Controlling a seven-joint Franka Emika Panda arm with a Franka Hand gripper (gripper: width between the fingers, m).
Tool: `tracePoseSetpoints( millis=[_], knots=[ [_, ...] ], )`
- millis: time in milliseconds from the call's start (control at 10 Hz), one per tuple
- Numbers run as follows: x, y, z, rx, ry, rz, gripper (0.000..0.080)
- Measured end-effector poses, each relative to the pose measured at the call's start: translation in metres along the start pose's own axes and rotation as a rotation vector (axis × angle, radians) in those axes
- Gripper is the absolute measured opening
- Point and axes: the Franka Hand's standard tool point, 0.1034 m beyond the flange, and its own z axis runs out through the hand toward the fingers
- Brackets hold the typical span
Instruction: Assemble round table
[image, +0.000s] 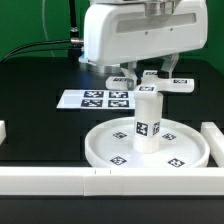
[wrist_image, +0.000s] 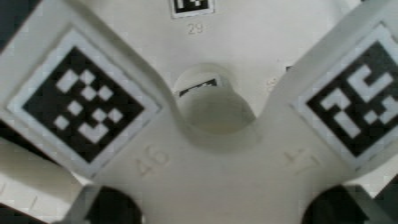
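Note:
The large round disc (image: 150, 150) lies on the black table, with the short cylindrical leg (image: 148, 120) standing upright in its central hub. The small cross-shaped foot (image: 152, 86) is level right over the leg's top; I cannot tell whether it touches. My gripper (image: 148, 78) comes down from above and is shut on the foot. The wrist view is filled by the foot (wrist_image: 214, 60) with two tagged arms and the leg below showing between them. The centre of the foot sits between my dark fingertips (wrist_image: 118, 205), with the gripper (wrist_image: 240, 208) closed on it.
The marker board (image: 100, 99) lies flat behind the disc toward the exterior view's left. A long white bar (image: 60, 180) runs along the front edge, another (image: 212, 138) stands at the exterior view's right, and a short piece (image: 3, 130) at the left edge.

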Motion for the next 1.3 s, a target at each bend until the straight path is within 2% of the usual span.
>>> tracePoseSetpoints(
  millis=[300,500,1000,1300],
  knots=[
    [0.001,-0.0032,0.0005,0.02,0.024,0.348,0.0442],
    [0.0008,-0.0024,0.0005,0.042,0.024,0.615,0.0442],
    [0.0016,-0.003,0.0007,0.048,0.007,1.203,0.0442],
    [0.0017,-0.0035,0.0009,0.046,0.005,1.438,0.0442]
  ],
)
